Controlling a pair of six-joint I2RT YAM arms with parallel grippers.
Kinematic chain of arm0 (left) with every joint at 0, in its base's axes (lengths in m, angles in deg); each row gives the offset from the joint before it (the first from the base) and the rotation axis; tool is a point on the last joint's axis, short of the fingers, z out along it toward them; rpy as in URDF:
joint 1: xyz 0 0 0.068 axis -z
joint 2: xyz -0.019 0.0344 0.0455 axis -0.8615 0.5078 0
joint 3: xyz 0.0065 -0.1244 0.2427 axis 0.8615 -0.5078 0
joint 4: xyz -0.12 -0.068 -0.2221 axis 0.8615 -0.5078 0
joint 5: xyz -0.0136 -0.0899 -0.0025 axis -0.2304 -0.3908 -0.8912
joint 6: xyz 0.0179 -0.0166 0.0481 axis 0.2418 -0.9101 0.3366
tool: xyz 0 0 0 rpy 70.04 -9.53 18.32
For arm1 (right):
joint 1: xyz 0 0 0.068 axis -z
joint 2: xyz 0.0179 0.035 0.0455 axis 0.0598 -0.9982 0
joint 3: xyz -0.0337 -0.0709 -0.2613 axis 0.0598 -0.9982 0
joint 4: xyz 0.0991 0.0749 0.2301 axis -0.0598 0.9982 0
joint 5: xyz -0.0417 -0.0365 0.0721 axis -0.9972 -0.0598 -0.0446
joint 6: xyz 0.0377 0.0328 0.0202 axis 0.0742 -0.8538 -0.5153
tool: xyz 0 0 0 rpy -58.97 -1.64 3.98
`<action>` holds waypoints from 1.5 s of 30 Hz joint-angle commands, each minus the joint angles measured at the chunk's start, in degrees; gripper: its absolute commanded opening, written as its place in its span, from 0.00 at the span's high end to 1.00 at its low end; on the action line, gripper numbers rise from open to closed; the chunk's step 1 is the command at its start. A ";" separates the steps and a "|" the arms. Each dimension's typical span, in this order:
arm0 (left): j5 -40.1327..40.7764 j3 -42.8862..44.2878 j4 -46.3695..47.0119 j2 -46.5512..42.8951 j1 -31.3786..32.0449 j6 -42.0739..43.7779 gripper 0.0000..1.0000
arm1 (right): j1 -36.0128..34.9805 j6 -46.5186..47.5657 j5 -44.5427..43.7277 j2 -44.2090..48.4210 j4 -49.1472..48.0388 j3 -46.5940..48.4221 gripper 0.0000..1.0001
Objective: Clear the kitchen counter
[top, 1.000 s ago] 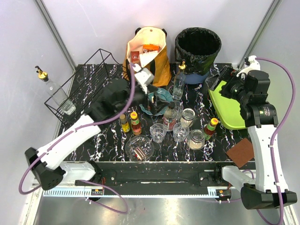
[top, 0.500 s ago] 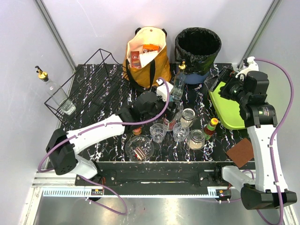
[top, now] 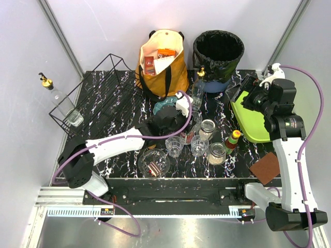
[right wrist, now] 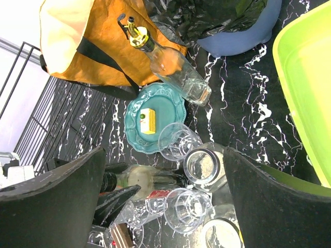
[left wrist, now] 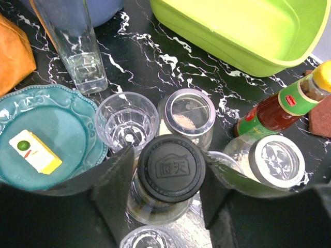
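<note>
Cluttered black veined bench (left wrist: 155, 57). Mid-bench, teal plate (left wrist: 62, 116) with yellow packet (left wrist: 35, 151), then clear tumbler (left wrist: 125, 124). Left end effector (left wrist: 165, 157) open astride black-capped bottle (left wrist: 169, 168); grain jar (left wrist: 187, 114) crowding behind. Right end effector (right wrist: 164, 155) spread wide near lime tray (left wrist: 248, 36), gripping nothing.

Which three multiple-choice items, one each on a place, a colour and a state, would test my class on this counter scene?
1. Where does the yellow packet lie? A in the green tray; B on the teal plate; C in the wire rack.
2. What colour is the cap between the fingers of the left gripper? A black; B yellow; C red.
3. How is the right gripper? A shut; B gripping something; C open.
Key: B, the left wrist view shows it on the plate; A, that cap is black; C, its fingers stand wide apart, empty.
</note>
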 commanded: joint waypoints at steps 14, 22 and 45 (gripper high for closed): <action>2.91 1.56 8.52 -1.83 0.23 4.41 1.00 | -0.02 1.71 -2.34 1.77 0.37 1.15 0.00; 5.11 10.87 0.35 -8.07 0.41 7.84 1.00 | -0.02 1.53 -2.78 1.85 0.37 0.97 0.00; 29.81 38.82 -18.99 -13.70 -16.44 15.23 1.00 | -0.02 -0.58 -2.16 1.50 -1.83 -0.44 0.00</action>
